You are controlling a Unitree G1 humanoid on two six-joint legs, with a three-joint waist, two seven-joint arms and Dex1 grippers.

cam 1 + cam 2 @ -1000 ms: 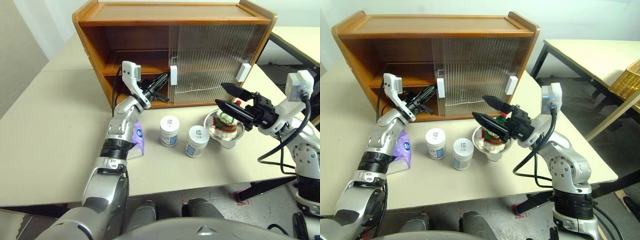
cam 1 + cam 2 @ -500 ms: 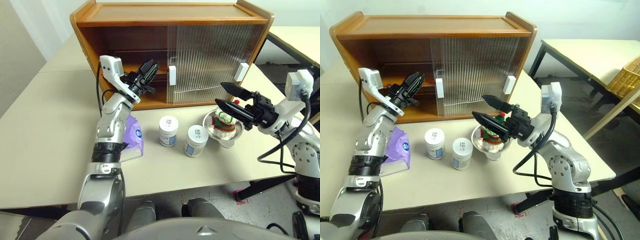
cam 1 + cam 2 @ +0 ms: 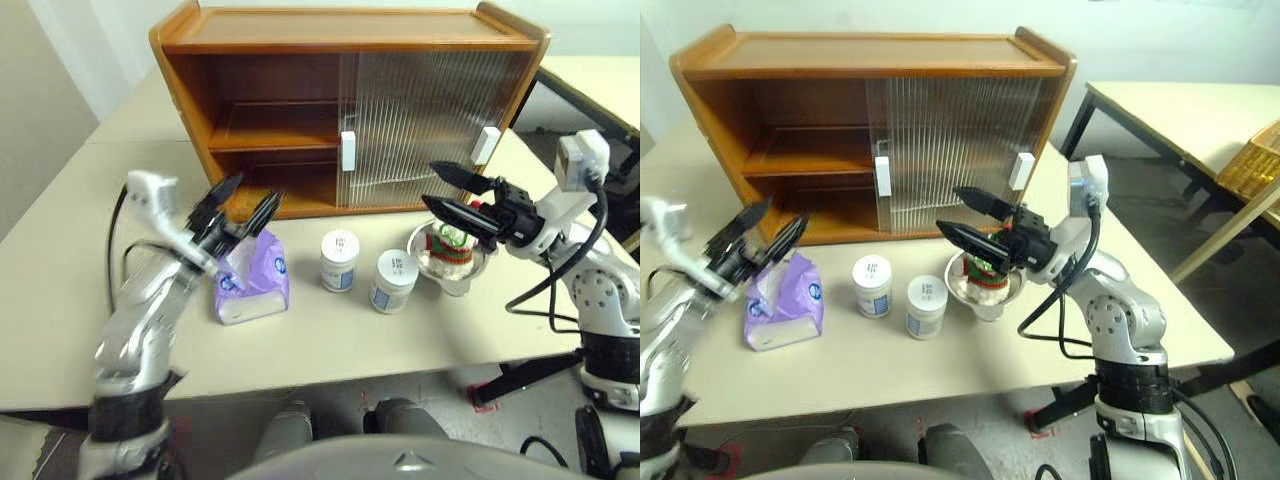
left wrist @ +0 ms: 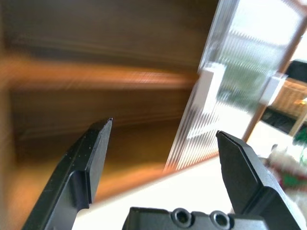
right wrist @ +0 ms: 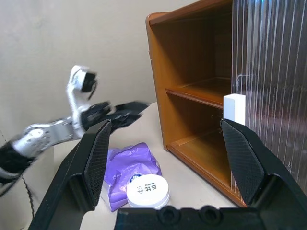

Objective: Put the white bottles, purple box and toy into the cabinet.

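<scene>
Left gripper (image 3: 240, 203), spread wide and empty, hangs above the soft lavender tissue pack (image 3: 252, 286); right gripper (image 3: 432, 190) gapes empty.

Lavender purple box (image 3: 252, 285), brown cabinet (image 3: 270, 100), white bottles (image 3: 340, 261)

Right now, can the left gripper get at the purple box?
Probably yes: the left gripper hangs open just above the purple box, with nothing between them; the white bottles stand off to one side.
</scene>
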